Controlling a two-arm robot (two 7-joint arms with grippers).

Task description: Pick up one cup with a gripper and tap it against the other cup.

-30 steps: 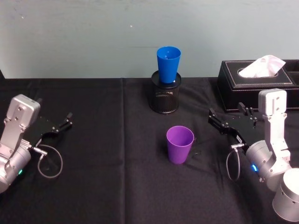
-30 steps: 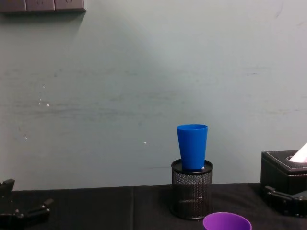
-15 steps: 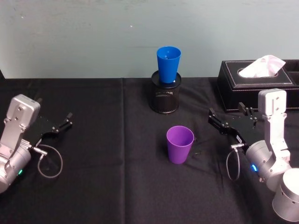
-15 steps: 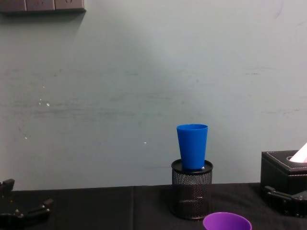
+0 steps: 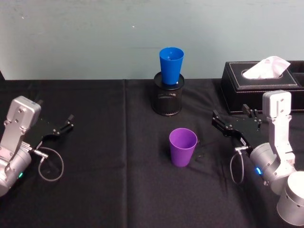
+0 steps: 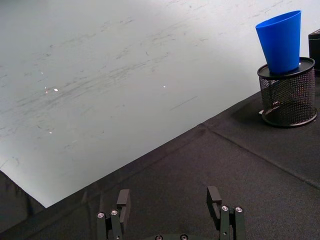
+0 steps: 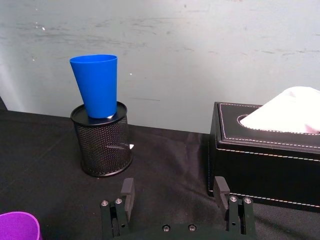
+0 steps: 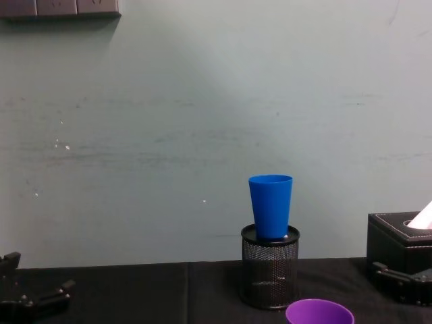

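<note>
Though both arms rest low on the black tablecloth [image 5: 95,142], they are not equally placed for the grasp. Farthest left, the left gripper [image 5: 57,129] lies with its fingers spread and nothing between them, well apart from either cup; from its wrist camera the fingers [image 6: 123,199] point toward the far wall with only cloth ahead. It looks parked.

Moving toward the middle, the purple cup [image 5: 183,147] stands upright on the cloth, mouth up, alone in open space — its long axis vertical, wider at the rolled rim than at the base. Behind it, nearer the wall, the blue cup [image 5: 171,65] sits upright on top of a black mesh pen holder [image 5: 167,99], so its body is raised above the purple cup's level.

To the right, the right gripper [image 5: 232,124] rests with its jaws apart and empty, near the purple cup and at roughly the same depth on the table, fingertips aimed past it toward the wall. In its wrist view the purple rim [image 7: 19,225] shows at a lower corner, off the line between the fingers [image 7: 127,191]. Behind this arm sits a black tissue box [image 5: 259,83].

My judgement: the right arm is clearly the nearer one, and the coming move turns on shifting sideways to bring the cup's upright wall between the open jaws — a side-on grasp.
</note>
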